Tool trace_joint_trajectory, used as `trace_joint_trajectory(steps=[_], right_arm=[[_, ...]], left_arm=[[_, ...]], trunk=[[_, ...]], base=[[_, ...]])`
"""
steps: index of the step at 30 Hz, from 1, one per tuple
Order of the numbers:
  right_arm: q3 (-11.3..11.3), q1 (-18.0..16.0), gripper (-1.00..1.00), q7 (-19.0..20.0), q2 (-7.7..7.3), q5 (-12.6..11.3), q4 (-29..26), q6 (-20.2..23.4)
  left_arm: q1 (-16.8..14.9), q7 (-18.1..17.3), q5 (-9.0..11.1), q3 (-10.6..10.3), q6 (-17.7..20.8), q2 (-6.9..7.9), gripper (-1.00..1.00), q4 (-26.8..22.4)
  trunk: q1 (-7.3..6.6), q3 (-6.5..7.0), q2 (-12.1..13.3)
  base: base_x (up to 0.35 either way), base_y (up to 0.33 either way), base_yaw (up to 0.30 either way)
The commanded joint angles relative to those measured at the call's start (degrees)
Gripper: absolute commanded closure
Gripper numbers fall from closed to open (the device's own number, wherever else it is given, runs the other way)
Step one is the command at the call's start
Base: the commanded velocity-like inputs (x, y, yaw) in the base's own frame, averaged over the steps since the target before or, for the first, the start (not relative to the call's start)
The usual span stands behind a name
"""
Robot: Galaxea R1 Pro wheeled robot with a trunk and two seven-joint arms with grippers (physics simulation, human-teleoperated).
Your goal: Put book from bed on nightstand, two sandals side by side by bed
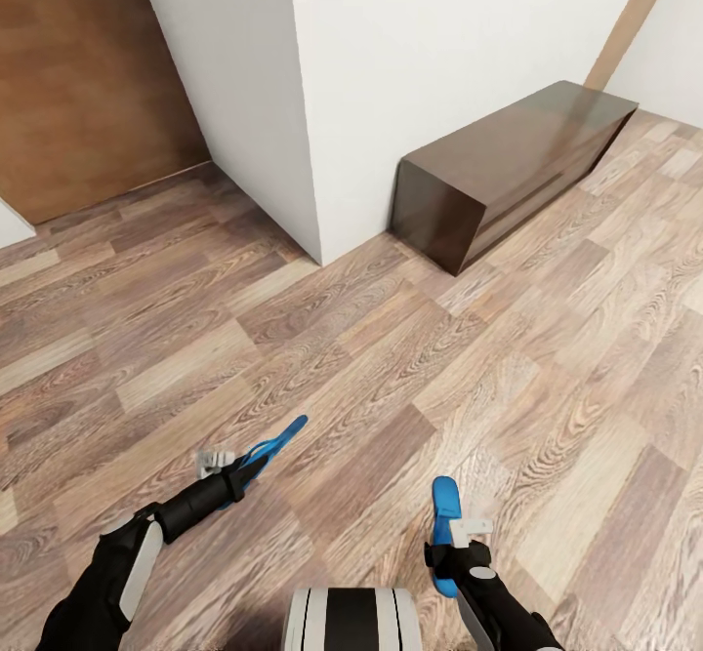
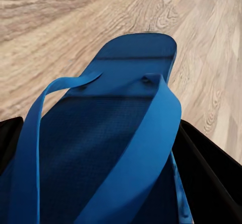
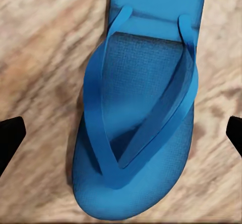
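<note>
The wood-plank floor (image 1: pixel 371 358) takes up most of the head view, with a white wall corner (image 1: pixel 322 95) jutting toward the robot, a tan door (image 1: pixel 78 75) at far left, and a long low dark-brown cabinet (image 1: pixel 508 168) standing against the wall at right. No bed, book or nightstand appears here, and the robot has only the left sandal in hand.

The left arm reaches forward low in the head view; its left claw (image 1: pixel 234 475) is clamped on the left sandal (image 1: pixel 278 444), which is carried on edge, its long axis running forward and to the right, away from the claw. In the left wrist view that sandal (image 2: pixel 116 133) sits right between the dark fingers (image 2: pixel 212 173), sole and straps facing the camera, heel end pointing out over the floor.

The right claw (image 1: pixel 457 553) is open over the right sandal (image 1: pixel 445 524), its long axis running nearly straight ahead from the robot. The right wrist view shows this sandal (image 3: pixel 141 118) strap-side up, with the dark fingertips (image 3: pixel 10 138) standing wide at either edge, so it is not pinched; it lies on the floor.

The two sandals are well apart, one in the left claw, one on the floor. Placement hinges on gripping the right sandal and finding the bed, then turning both long axes parallel before setting them down close together.
</note>
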Motion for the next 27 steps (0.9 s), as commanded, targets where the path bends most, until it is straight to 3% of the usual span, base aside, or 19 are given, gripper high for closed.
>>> trace_joint_trajectory(steps=[1, 9, 19, 27], right_arm=[[-0.1, 0.0, -1.00, -0.2, 0.03, 0.6, -0.1, 0.4], [-0.1, 0.0, -1.00, -0.2, 0.03, 0.7, -0.1, 0.4], [-0.1, 0.0, -1.00, -0.2, 0.03, 0.7, -0.2, 0.4], [-0.1, 0.0, -1.00, -0.2, 0.03, 0.7, -0.1, 0.4]], left_arm=[[0.0, -0.1, 0.4, 0.0, 0.5, 0.00, 1.00, 0.0], [0.0, -0.1, 0.4, 0.0, 0.5, -0.08, 1.00, 0.1], [0.0, -0.1, 0.4, 0.0, 0.5, -0.09, 1.00, 0.1], [0.0, -0.1, 0.4, 0.1, 0.5, -0.09, 1.00, 0.1]], trunk=[[0.01, -0.26, 0.0], [0.22, -2.03, -0.1], [0.22, -2.03, -0.1], [0.22, -2.03, -0.1]], base=[[0.000, 0.000, 0.000], [0.000, 0.000, 0.000], [0.001, 0.000, 0.000], [0.185, 0.000, 0.000]])
